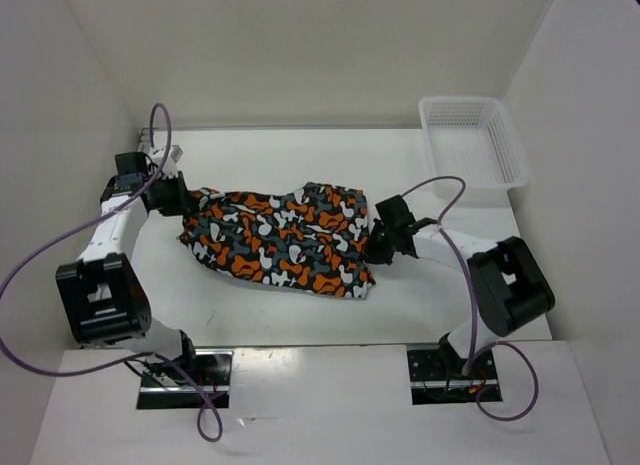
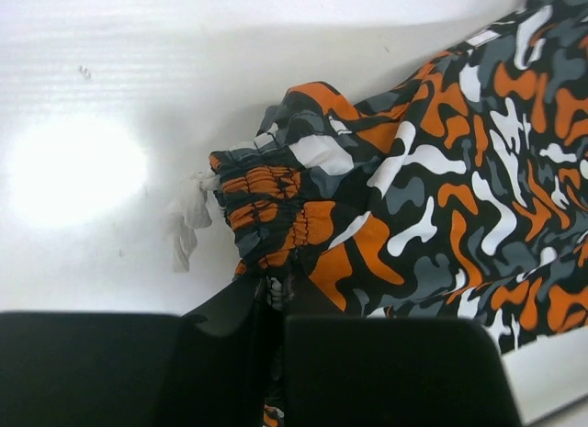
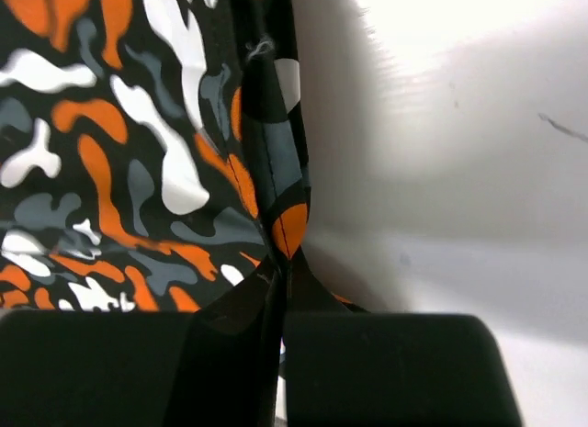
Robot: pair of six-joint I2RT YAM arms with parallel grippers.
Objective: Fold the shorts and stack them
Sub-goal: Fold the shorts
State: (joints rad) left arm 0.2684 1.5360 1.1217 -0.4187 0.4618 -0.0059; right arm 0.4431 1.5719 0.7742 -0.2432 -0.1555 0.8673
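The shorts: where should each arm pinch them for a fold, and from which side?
The shorts lie stretched sideways, so take the two ends: left gripper from the left on the gathered waistband, right gripper from the right on the seamed edge. Both pinch there now.

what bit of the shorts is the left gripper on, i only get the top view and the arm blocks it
observer: In the left wrist view the left gripper is shut on the gathered elastic waistband of the shorts.
operator: is the right one really pinching cloth
observer: Yes. The right wrist view shows the right gripper shut on a stitched edge of the shorts, and the fabric runs down between its fingers.
operator: anything loose by the waistband
observer: A white cord end, likely the drawstring, sticks out beside the waistband and hangs in the air.
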